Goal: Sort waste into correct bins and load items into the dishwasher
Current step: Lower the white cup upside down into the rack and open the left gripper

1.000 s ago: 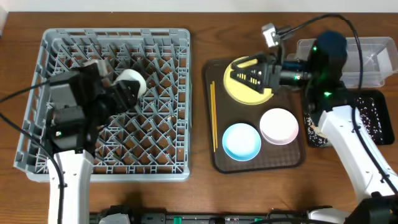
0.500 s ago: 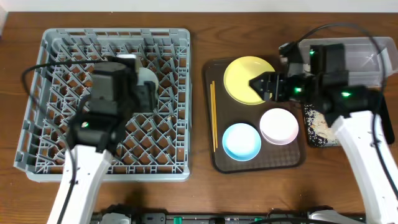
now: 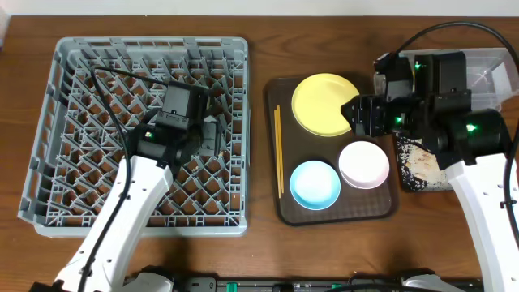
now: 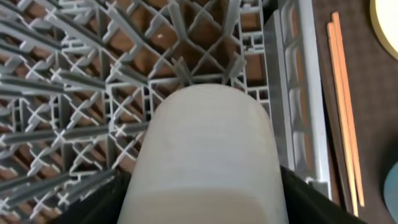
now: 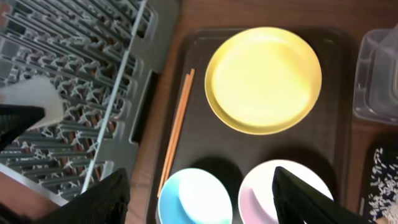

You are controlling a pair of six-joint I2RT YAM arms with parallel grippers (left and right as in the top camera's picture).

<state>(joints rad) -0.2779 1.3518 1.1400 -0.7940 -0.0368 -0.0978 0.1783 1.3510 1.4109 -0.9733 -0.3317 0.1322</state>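
**Parking the cup in the rack without it tipping**

Left gripper [image 3: 209,134] is clamped around the small white cup [image 4: 208,149]. It hangs over the dish rack [image 3: 73,203] out toward the 3 o'clock side, near the wall facing the serving tray [image 3: 280,212].

From the wrist cam the cup's far end points at a cluster of pegs. Honestly I can't tell if it's touching the lattice or just above it.

My take: ease it down so it settles in a gap between pegs, not on top of one. Keep it off the rack wall and only let go once it sits steady, or it'll roll.

Right gripper [image 5: 199,180] is spread wide with nothing in it, hovering above the tray. The yellow plate [image 3: 324,104] is at the tray's 12 o'clock and the chopsticks [image 3: 277,150] run along its 9 o'clock edge. That arm is well apart from the left one, so I don't expect a clash.
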